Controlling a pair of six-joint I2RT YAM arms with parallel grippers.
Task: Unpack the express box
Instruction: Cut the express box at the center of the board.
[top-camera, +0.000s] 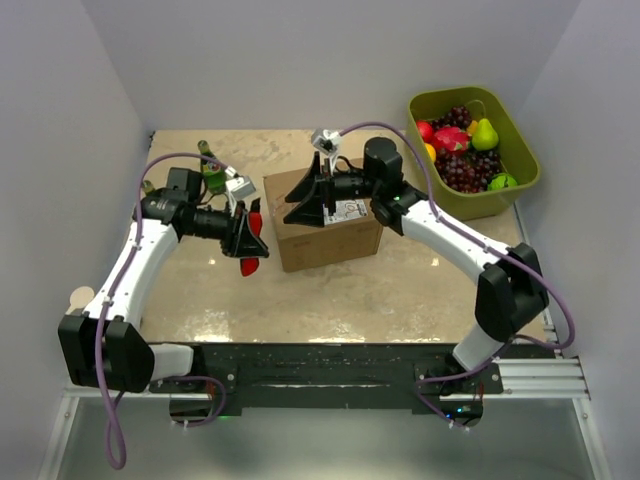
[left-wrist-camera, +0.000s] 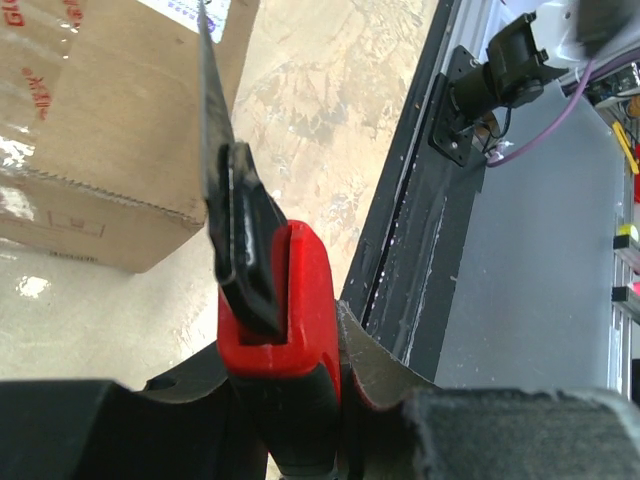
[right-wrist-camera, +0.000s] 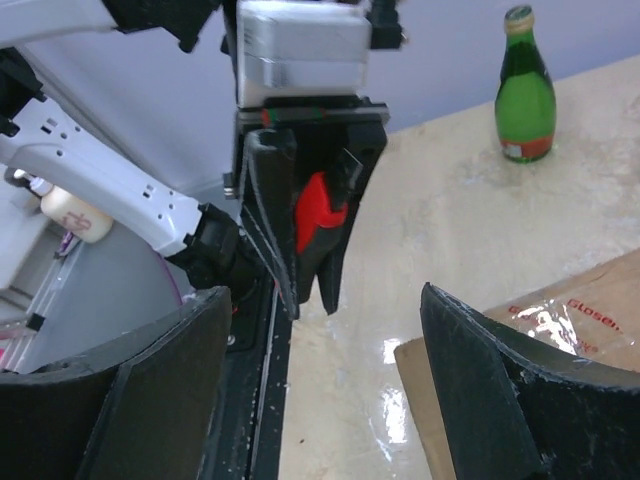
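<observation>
The express box (top-camera: 325, 238), brown cardboard with a white label (top-camera: 349, 210), stands closed at the table's middle. My left gripper (top-camera: 246, 238) is just left of it, shut on a red-and-black utility knife (top-camera: 249, 266). In the left wrist view the knife (left-wrist-camera: 300, 300) points its thin blade (left-wrist-camera: 213, 160) up along the box's near corner (left-wrist-camera: 90, 130). My right gripper (top-camera: 302, 202) hovers over the box's left top edge, open and empty. In the right wrist view its wide-apart fingers (right-wrist-camera: 500, 400) frame the box corner (right-wrist-camera: 570, 320) and the left gripper with the knife (right-wrist-camera: 312, 215).
An olive-green tub (top-camera: 524, 150) of fruit sits at the back right. A green bottle (top-camera: 212, 172) stands at the back left, also in the right wrist view (right-wrist-camera: 527, 90). The black table rail (left-wrist-camera: 420, 230) runs along the near edge.
</observation>
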